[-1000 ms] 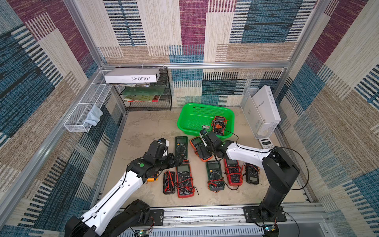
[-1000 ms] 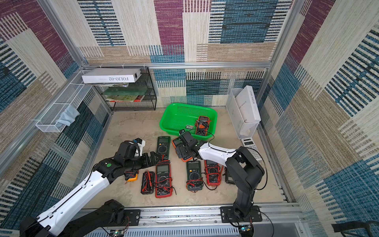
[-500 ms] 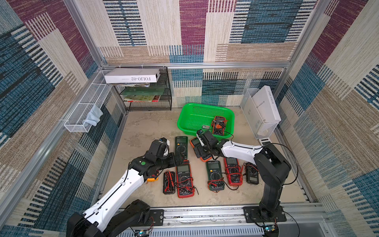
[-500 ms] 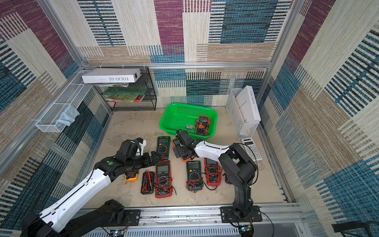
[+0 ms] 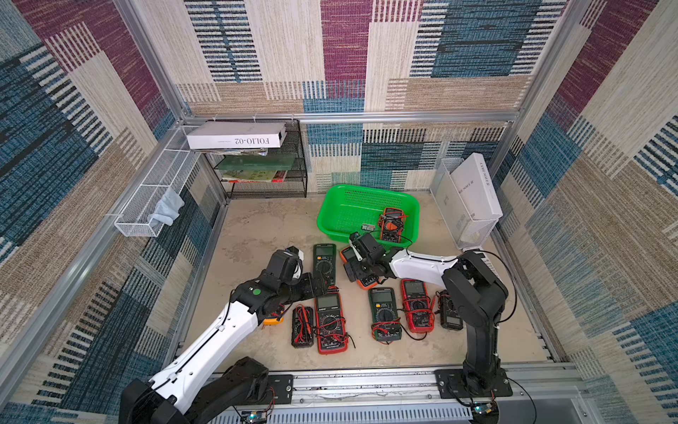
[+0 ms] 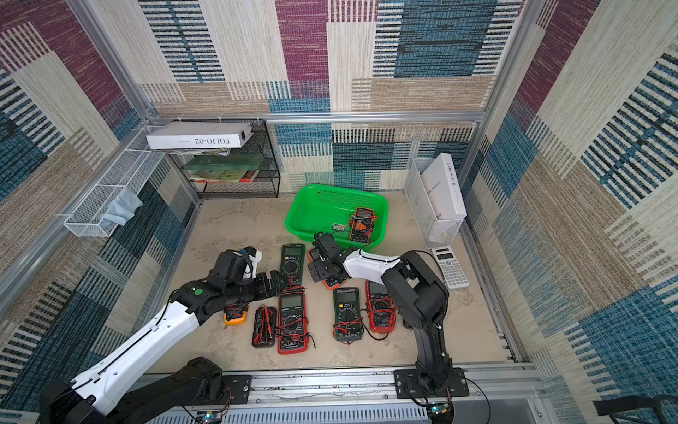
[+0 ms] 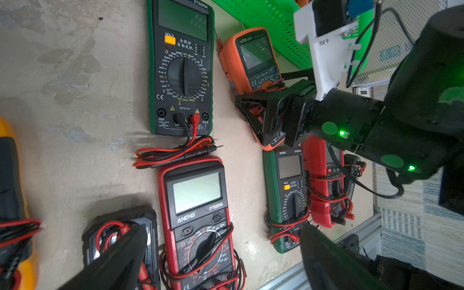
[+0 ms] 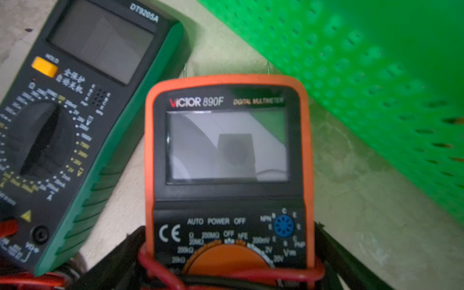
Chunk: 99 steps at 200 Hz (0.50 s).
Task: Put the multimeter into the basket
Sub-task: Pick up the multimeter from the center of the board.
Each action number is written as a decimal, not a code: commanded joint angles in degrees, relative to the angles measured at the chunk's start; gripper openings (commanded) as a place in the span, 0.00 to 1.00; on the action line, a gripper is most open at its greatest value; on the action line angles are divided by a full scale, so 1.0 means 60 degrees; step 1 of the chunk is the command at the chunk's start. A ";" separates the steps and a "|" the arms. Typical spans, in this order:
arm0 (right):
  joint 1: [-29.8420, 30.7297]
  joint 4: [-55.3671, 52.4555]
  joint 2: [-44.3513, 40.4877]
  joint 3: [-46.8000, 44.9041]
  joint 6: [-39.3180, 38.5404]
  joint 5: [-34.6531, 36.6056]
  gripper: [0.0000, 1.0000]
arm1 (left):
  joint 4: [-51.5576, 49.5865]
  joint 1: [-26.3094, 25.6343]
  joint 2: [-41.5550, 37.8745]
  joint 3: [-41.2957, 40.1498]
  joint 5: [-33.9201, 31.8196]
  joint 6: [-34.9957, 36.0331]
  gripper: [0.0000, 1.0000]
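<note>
Mottled beige tabletop (image 5: pixel 257 227): orange Victor 890F multimeter (image 8: pixel 226 145) lies flat just outside the green basket (image 5: pixel 345 213). My right gripper (image 8: pixel 229 233) straddles its lower body; I cannot tell whether the fingers pinch it. Left gripper (image 7: pixel 222 227) hovers, fingers spread wide, over the red ANENG meter (image 7: pixel 198 200).

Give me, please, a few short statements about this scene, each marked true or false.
1. The green basket holds a small meter. True.
2. The right hand straddles the orange meter. True.
3. The left hand grips a red meter. False: it is open and empty.
4. The calculator lies inside the basket. False: it lies outside, near the right wall.
</note>
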 commanded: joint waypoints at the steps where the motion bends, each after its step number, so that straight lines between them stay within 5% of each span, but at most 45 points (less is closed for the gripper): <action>1: 0.0000 -0.0140 0.0107 0.0052 0.0129 -0.0155 0.94 | 0.0130 0.0002 0.0034 0.0110 0.0042 0.0025 1.00; 47: 0.0055 -0.0110 -0.0131 -0.0160 0.0222 -0.0276 0.77 | 0.0256 0.0008 0.0094 0.0129 0.0086 -0.0081 1.00; 99: 0.0219 -0.0095 -0.0825 -0.0425 0.0402 -0.0269 0.68 | 0.0362 -0.0001 0.0214 0.0327 0.0115 -0.0187 1.00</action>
